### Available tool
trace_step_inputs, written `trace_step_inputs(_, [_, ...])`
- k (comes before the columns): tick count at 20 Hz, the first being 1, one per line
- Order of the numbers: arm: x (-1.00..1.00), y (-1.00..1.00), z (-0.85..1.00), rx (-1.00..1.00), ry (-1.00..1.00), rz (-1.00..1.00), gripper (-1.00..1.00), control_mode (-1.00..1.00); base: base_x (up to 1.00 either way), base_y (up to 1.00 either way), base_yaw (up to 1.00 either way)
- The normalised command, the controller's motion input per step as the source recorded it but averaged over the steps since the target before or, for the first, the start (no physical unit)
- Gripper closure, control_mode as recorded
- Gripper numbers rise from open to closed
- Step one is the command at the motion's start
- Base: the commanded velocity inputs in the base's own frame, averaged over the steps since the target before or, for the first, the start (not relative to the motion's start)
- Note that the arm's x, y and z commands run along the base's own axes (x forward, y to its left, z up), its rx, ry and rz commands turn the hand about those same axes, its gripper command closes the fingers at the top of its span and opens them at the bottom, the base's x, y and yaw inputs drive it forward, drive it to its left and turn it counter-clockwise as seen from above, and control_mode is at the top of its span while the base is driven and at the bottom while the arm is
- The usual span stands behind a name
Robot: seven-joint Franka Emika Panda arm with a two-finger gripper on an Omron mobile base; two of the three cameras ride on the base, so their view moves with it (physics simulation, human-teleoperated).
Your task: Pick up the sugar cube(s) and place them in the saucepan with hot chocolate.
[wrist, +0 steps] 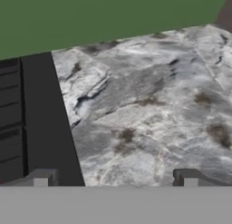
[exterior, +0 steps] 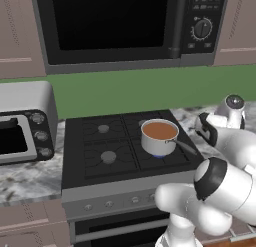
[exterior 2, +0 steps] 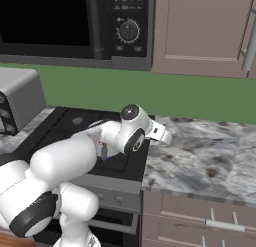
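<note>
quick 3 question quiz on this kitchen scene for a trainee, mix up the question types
1. True or false: the saucepan sits on the stove's back-left burner.
2. What does the hand view show under the tool? A) toaster oven B) marble counter beside the stove C) microwave door
3. Fill in: the tool's jaws stand ____.

Key:
1. False; it is on the front-right burner, brown liquid inside, handle pointing right.
2. B, the marble counter.
3. Open, with nothing between them.
</note>
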Motion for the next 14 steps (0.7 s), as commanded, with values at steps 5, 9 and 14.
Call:
trace_step_inputs(5, [-0.02,-0.08,0.0,-0.18,0.22,-0.17,-1.0,-1.0,0.0,0.0,0.0])
trace_step_inputs(9, [-0.08,-0.19,0.0,0.01,0.06,-0.09,-1.0,-1.0,0.0,0.0,0.0])
trace_step_inputs(14, [-0.12,-0.08,0.0,0.05,0.04,0.0,-1.0,-1.0,0.0,0.0,0.0])
